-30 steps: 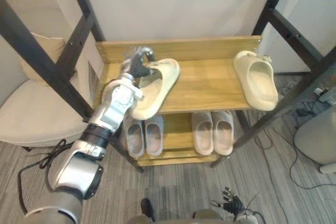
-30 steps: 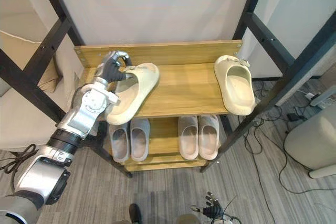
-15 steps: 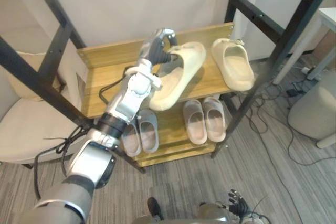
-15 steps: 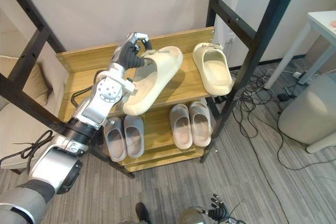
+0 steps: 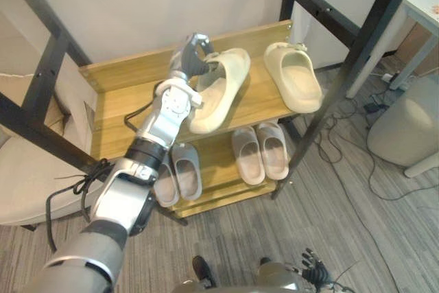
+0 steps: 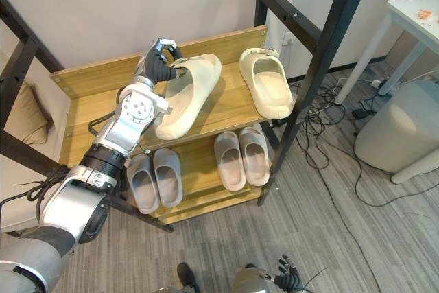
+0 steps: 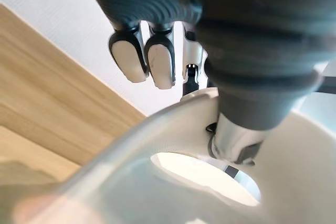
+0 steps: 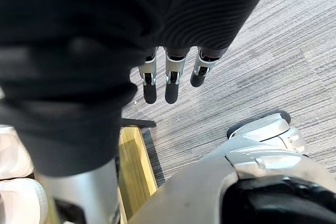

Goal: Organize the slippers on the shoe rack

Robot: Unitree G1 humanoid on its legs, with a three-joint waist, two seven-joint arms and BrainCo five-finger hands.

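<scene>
My left hand [image 5: 191, 51] is shut on the strap end of a cream slipper [image 5: 221, 92] over the wooden shoe rack's top shelf [image 5: 127, 118]. The slipper lies slanted, and its heel hangs past the shelf's front edge. In the left wrist view the fingers [image 7: 150, 60] curl over the slipper [image 7: 157, 150] with the thumb pressed on it. A matching cream slipper [image 5: 295, 85] rests at the shelf's right end, a short gap away. My right hand [image 8: 167, 80] hangs low over the carpet with straight fingers, and it also appears at the bottom of the head views [image 6: 285, 282].
The lower shelf holds a grey-blue pair [image 5: 180, 175] and a pale pink-grey pair [image 5: 260, 154]. Black metal frame posts [image 5: 336, 80] cross in front of the rack on both sides. A cushioned seat [image 5: 20, 190] is at the left; a grey round stool [image 5: 405, 128] and floor cables are at the right.
The camera has shifted. My left hand has carried the cream slipper from the shelf's left part to the right, close to the other cream slipper. The right hand stays hanging.
</scene>
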